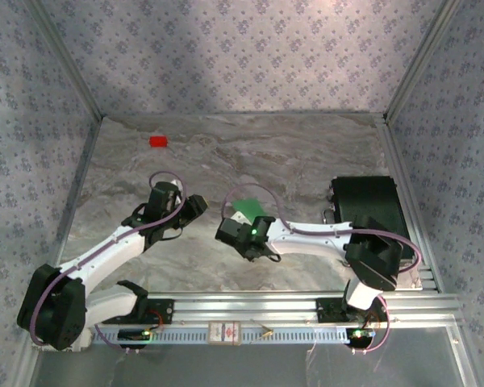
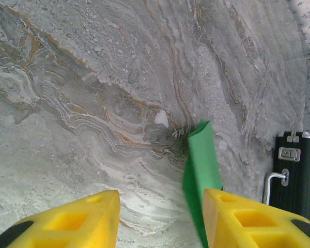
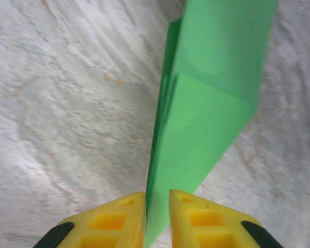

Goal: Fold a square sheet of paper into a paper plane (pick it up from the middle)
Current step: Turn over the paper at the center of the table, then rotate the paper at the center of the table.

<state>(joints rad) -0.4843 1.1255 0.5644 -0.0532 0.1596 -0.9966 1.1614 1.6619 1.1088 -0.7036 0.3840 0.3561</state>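
Observation:
The bright green paper is folded into a long narrow shape and stands on edge in the right wrist view. Its lower end sits between my right gripper's yellow fingers, which stand slightly apart around it, so the gripper is open. From above, the green paper shows just beyond the right gripper near the table's middle. My left gripper is partly open with nothing between its fingers. The green paper rises just beside its right finger. In the top view the left gripper is a little left of the paper.
A small red block lies at the far left of the marble table. A black case sits at the right edge, and its latch side shows in the left wrist view. Patterned walls enclose the table.

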